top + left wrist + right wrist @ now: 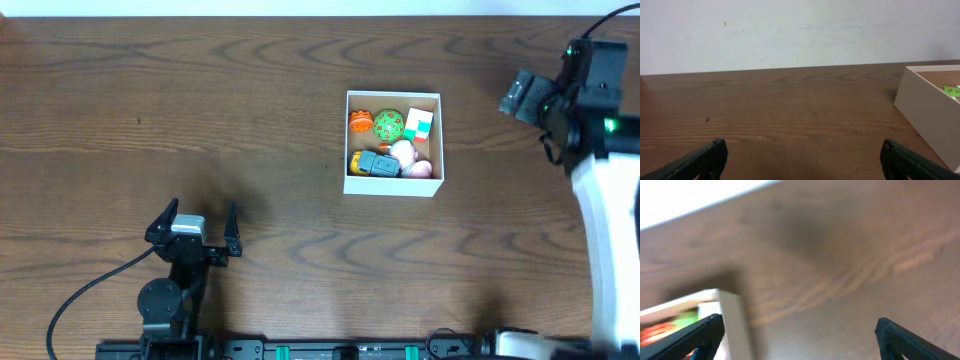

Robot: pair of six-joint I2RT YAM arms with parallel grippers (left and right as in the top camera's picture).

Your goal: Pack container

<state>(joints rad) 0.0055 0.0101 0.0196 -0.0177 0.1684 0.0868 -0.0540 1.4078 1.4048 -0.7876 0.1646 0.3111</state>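
The container [393,187], a square white-walled box with a brown inside, sits right of the table's middle and holds several small toys: orange, green, yellow-grey, pink and a white-green block. Its corner shows at the right of the left wrist view [927,117] and, blurred, at the lower left of the right wrist view [732,317]. My left gripper [193,227] is open and empty near the front left, far from the box; its fingers show in the left wrist view [802,160]. My right gripper [799,332] is open and empty, raised to the right of the box [520,95].
The dark wooden table [200,110] runs to a pale wall at the back. A black cable [85,295] trails from the left gripper to the front edge. The white right arm [610,230] stands along the right edge.
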